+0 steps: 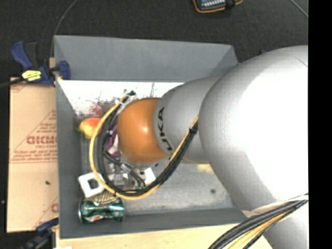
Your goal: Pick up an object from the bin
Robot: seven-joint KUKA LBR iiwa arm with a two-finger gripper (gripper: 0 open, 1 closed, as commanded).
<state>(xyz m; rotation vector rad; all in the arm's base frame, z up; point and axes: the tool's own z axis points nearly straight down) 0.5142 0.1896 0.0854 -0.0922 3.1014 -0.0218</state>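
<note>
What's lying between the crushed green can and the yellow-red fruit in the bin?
In the camera view, a small white block with a dark square lies there, nearer the can.

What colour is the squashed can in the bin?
The can is green, best seen in the camera view.

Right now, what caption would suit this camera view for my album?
Robot arm reaches into a grey bin, its gripper low near a crushed green can and a small white box.

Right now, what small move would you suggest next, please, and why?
Probably a short straight lift: the pincer sits low beside the white box, a tan woven piece and the crushed green can, and the orange wrist cover hides whether it has anything.
</note>
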